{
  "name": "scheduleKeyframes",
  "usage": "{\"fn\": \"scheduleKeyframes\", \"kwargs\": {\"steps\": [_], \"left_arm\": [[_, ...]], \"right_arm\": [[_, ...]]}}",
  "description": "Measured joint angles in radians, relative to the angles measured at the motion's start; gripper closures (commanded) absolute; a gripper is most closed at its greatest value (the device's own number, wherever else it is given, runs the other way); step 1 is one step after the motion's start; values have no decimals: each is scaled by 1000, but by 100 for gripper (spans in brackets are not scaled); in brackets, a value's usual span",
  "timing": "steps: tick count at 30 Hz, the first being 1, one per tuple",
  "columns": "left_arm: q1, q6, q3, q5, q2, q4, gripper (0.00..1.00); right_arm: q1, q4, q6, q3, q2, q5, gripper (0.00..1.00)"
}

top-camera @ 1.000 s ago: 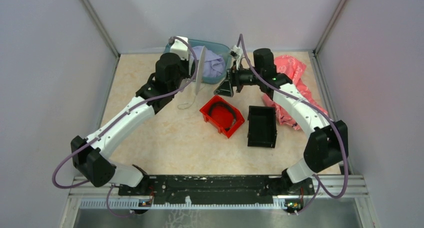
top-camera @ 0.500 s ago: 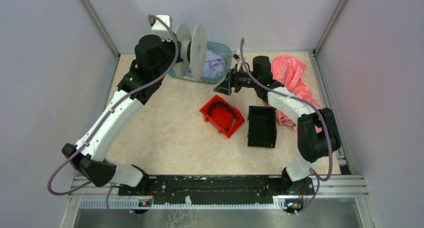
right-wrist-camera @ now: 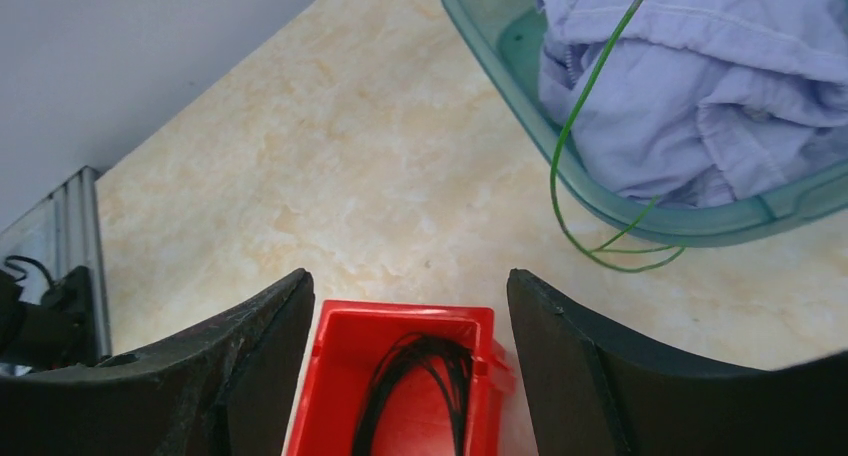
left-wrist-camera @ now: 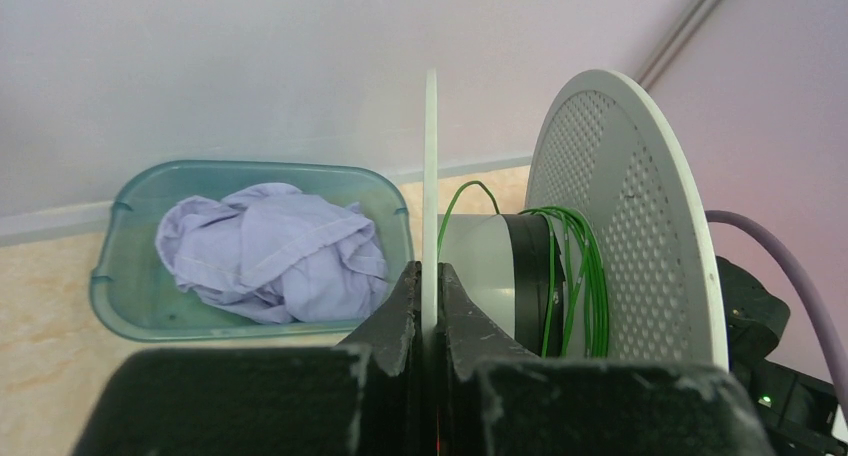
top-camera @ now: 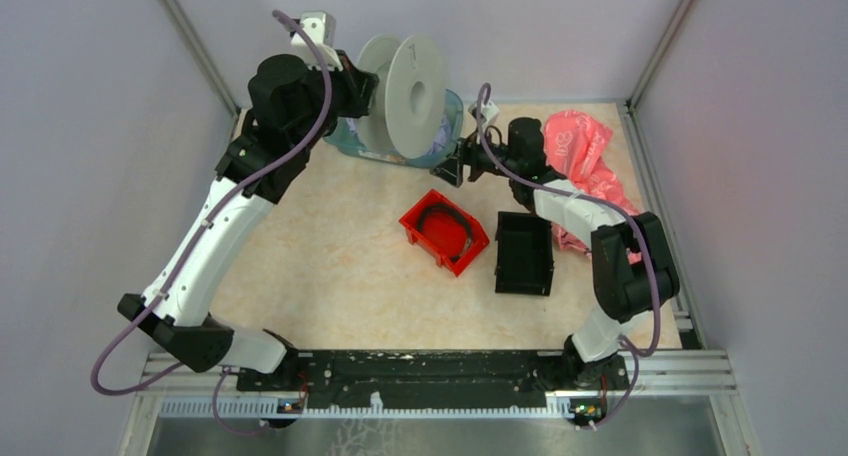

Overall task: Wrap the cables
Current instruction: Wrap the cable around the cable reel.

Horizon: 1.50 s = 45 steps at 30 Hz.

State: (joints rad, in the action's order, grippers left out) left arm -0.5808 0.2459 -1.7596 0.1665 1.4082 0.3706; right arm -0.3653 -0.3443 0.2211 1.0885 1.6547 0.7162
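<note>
Cables [left-wrist-camera: 572, 276] on a white spool [left-wrist-camera: 632, 226], with both arms reaching to the far end of the surface [top-camera: 330, 266].

The cables are thread-fine green strands, far thinner than the spool's rim. Several turns lie side by side around the hub [left-wrist-camera: 480, 276], bunched against the perforated flange, beside a black band. One loose loop arches up off the hub toward the thin flange.

In the right wrist view a single green strand comes down from the upper edge and crosses the lilac cloth [right-wrist-camera: 720, 76]. It passes over the rim of the teal tub [right-wrist-camera: 720, 221] and ends in slack loops hanging in the air in front of the tub.

Left pincer [left-wrist-camera: 428, 286]: clamped on the edge of the thin flange, holding the spool raised with its axle roughly level. In the top view the spool overlaps the tub.

Right pincer [right-wrist-camera: 408, 286]: fingers wide apart, gripping nothing, near the tub and over one end of the red bin [right-wrist-camera: 400, 376], which holds a coil of black cord.

Black bin [top-camera: 524, 253]: just right of the red bin. Pink cloth [top-camera: 585, 146]: far right, partly under the right arm.
</note>
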Motion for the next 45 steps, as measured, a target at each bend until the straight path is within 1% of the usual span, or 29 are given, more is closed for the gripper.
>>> {"fn": "scheduleKeyframes", "kwargs": {"steps": [5,13,18,23,28,31,37,45], "left_arm": [[0,34,0,-64,11,24,100],[0,59,0,-119,19,34,100],[0,71,1,-148,18,34,100],[0,77,9,-182,15,34,100],[0,85,10,-224,11,34,100],[0,93,10,-243,5,34,100],[0,98,10,-262,-19,34,100],[13,104,10,-275,-38,34,100]], "right_arm": [[37,2,-87,-42,-63,-50,29],[54,77,-280,-68,-176,-88,30],[54,110,-360,-68,-189,-92,29],[54,125,-394,-68,-181,-81,29],[54,124,-404,-68,-141,-47,33],[54,124,-403,-68,-118,-38,36],[64,80,-404,-75,-110,-27,49],[82,10,-389,-142,-86,15,54]]}}
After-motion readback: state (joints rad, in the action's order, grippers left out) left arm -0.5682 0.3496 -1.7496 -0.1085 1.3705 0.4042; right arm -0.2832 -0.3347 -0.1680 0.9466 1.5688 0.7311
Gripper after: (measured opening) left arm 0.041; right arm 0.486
